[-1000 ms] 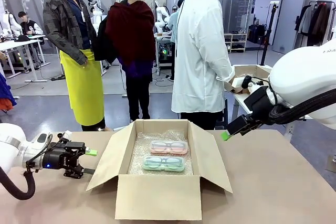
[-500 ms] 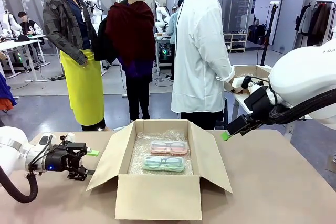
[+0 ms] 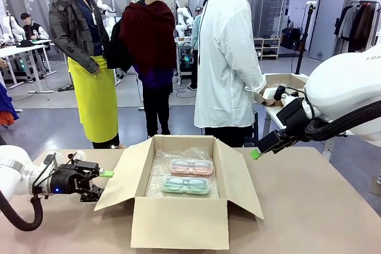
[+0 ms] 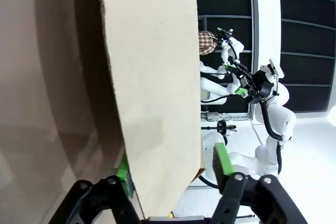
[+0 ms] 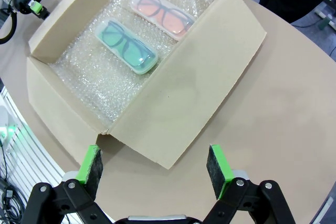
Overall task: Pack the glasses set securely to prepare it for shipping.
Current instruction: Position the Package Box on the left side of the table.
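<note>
**Open carton, two spectacle cases inside, left flap between jaws**

Carton: plain brown cardboard box (image 3: 180, 221), flaps open, standing mid-table (image 3: 309, 218). No print, label or brand legible on any visible face.

Lining: bubble wrap (image 5: 94, 77) covering the box floor.

Contents: pink glasses case (image 3: 191, 166) and mint green glasses case (image 3: 185, 185), lying flat on the wrap, side by side and near each other, pink toward the person's side, green toward the robot's side. Dark spectacle frames visible through both lids. No writing readable on either.

Left gripper (image 3: 98, 184): low at the box's left side, its green-padded fingers (image 4: 222, 160) straddling the outer edge of the left flap (image 3: 116, 179), one above and one below. In the wrist view the cardboard stands between the pads; whether they press it cannot be told.

Right gripper (image 5: 155, 167): raised over the right flap (image 5: 205, 82), jaws wide apart, holding nothing.

Person: white coat (image 3: 226, 57), standing at the far side, behind the box
</note>
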Controlling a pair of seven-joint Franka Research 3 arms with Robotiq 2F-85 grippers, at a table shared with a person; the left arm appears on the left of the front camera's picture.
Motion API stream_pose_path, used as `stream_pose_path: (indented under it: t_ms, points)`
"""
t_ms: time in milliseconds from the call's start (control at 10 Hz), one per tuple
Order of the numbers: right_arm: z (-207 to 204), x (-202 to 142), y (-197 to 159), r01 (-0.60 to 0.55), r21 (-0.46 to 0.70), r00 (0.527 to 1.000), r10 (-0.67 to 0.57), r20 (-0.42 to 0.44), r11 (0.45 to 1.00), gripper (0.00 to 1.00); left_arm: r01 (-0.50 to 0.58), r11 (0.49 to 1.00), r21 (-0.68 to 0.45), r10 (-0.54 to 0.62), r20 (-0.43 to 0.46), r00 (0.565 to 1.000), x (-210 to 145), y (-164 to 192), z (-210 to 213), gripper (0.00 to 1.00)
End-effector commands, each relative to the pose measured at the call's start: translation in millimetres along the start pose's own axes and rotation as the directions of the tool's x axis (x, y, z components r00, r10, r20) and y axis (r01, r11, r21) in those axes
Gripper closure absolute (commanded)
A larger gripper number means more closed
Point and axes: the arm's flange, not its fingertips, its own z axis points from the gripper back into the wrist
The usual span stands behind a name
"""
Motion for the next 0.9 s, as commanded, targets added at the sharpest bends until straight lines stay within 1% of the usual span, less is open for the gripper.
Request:
stream_pose_path:
  t_ms: [0,100,200,300,400,700,800]
  points:
    - [-1.1,-1.8,3.5,0.017,-0.012,1.0,-0.017,0.007,1.0,0.0,0.031,0.998,-0.061,-0.03,0.018,0.999,3.0,-3.1,5.8,1.0]
    - [-1.1,-1.8,3.5,0.017,-0.012,1.0,-0.017,0.007,1.0,0.0,0.048,0.996,-0.071,-0.047,0.021,0.999,2.2,-7.1,8.5,1.0]
    - [-1.1,-1.8,3.5,0.017,-0.012,1.0,-0.017,0.007,1.0,0.0,0.063,0.995,-0.08,-0.062,0.02,0.998,1.6,-10.4,10.1,0.84]
    - [-1.1,-1.8,3.5,0.017,-0.012,1.0,-0.017,0.007,1.0,0.0,0.074,0.993,-0.089,-0.072,0.017,0.997,1.1,-13.0,9.7,0.93]
    - [-1.1,-1.8,3.5,0.017,-0.012,1.0,-0.017,0.007,1.0,0.0,0.079,0.993,-0.091,-0.078,0.014,0.997,1.3,-15.6,8.2,1.0]
    - [-1.1,-1.8,3.5,0.017,-0.012,1.0,-0.017,0.007,1.0,0.0,0.09,0.994,-0.064,-0.09,0.002,0.996,2.4,-20.0,1.9,1.0]
    - [-1.1,-1.8,3.5,0.017,-0.012,1.0,-0.017,0.007,1.0,0.0,0.095,0.995,-0.031,-0.095,0.017,0.995,3.0,-20.1,1.7,1.0]
